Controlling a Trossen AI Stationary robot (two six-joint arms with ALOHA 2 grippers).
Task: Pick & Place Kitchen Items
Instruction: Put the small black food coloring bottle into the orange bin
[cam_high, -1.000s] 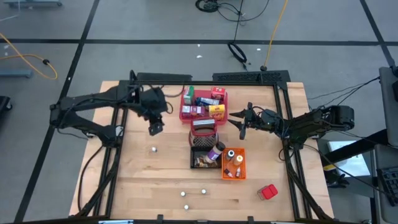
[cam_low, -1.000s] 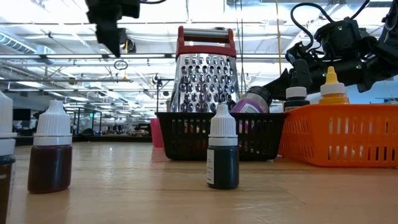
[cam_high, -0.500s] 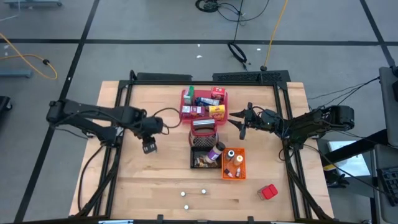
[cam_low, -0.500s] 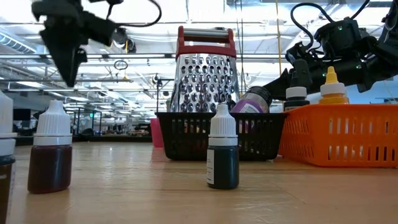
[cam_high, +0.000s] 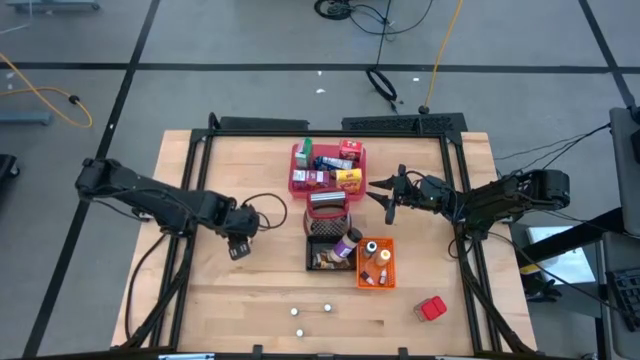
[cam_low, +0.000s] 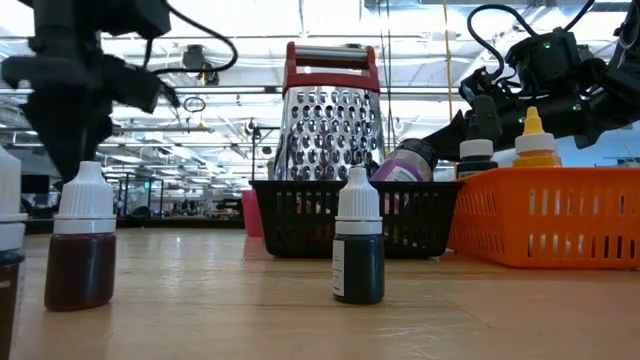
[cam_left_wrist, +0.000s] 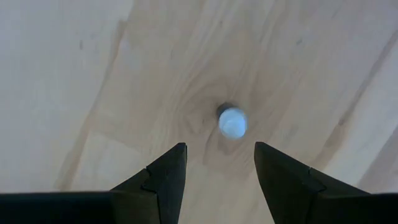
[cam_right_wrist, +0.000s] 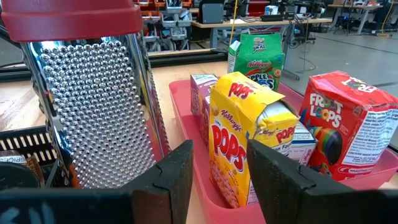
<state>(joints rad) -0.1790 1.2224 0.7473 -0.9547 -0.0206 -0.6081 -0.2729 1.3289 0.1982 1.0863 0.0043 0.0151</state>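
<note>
My left gripper (cam_high: 238, 246) points straight down, open, just above a small brown bottle with a white cap (cam_low: 85, 240) that stands upright on the table. In the left wrist view the white cap (cam_left_wrist: 232, 122) shows ahead of the gap between my fingers, untouched. My right gripper (cam_high: 390, 195) hangs level and open beside the red tray (cam_high: 296, 186), which holds cereal boxes such as the yellow box (cam_right_wrist: 245, 134) and the red box (cam_right_wrist: 345, 124). It touches nothing.
A black wire basket (cam_high: 313, 250) stands in front of a steel grater (cam_low: 330, 125). The orange bin (cam_high: 388, 270) with bottles stands right of the basket. A red pack (cam_high: 431, 308) lies near the front right. Three small bottles (cam_high: 311, 310) stand near the front edge, one of them dark (cam_low: 358, 250).
My left gripper has come down and moved toward the table's near edge, ending just over the brown bottle, its fingers equally far apart throughout. The right arm and all the items have kept still.
</note>
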